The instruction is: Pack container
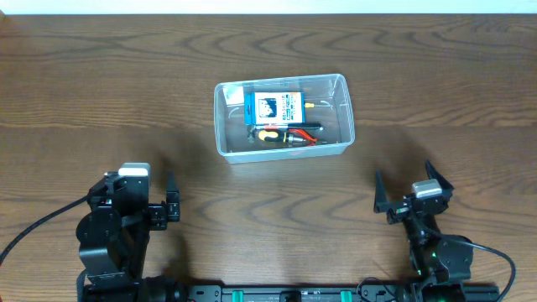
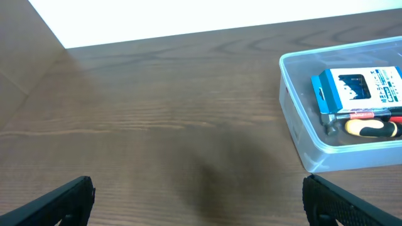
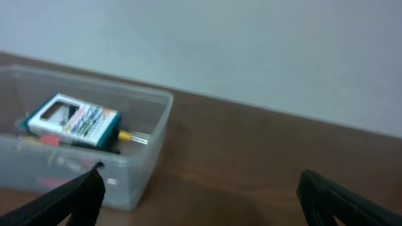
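Raised above the table near its near edge, your left gripper [image 2: 201,202] and right gripper [image 3: 201,204] both gape wide, holding nothing. Farther out, the container [image 1: 285,153] sits mid-table toward the far edge, with a blue-and-white box [image 1: 277,106] and hand tools [image 1: 281,134] inside. Packing looks done to me: you have no loose item in view for a next grasp

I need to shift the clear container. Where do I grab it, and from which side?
Probably the right short wall of the container, from above with the right gripper: one finger inside, one outside, under the thick rim. The box and tools lie left of it, leaving room there.
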Controlling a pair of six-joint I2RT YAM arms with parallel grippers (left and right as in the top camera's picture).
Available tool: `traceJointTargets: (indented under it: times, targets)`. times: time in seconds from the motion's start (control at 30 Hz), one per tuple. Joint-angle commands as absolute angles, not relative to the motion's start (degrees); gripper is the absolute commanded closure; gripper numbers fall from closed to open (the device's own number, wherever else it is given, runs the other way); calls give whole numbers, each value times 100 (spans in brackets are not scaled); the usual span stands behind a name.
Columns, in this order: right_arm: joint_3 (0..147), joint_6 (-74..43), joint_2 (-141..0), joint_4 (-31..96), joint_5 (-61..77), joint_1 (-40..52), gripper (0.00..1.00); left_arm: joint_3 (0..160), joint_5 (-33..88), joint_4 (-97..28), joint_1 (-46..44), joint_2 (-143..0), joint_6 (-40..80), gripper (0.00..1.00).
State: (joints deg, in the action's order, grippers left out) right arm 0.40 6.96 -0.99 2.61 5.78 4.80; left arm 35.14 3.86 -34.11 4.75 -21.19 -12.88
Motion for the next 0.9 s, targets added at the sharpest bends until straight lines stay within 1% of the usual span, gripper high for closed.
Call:
traceJointTargets:
  times: [0.0, 0.33, 0.87]
  targets:
    - [32, 670, -27, 405, 578, 523, 1, 3494, 338, -3402, 458, -2086, -1339, 2]
    - [32, 473, -27, 403, 495, 534, 1, 3494, 338, -3402, 458, -2086, -1341, 2]
    - [32, 473, -27, 388, 451, 528, 1, 3494, 338, -3402, 458, -2086, -1341, 2]
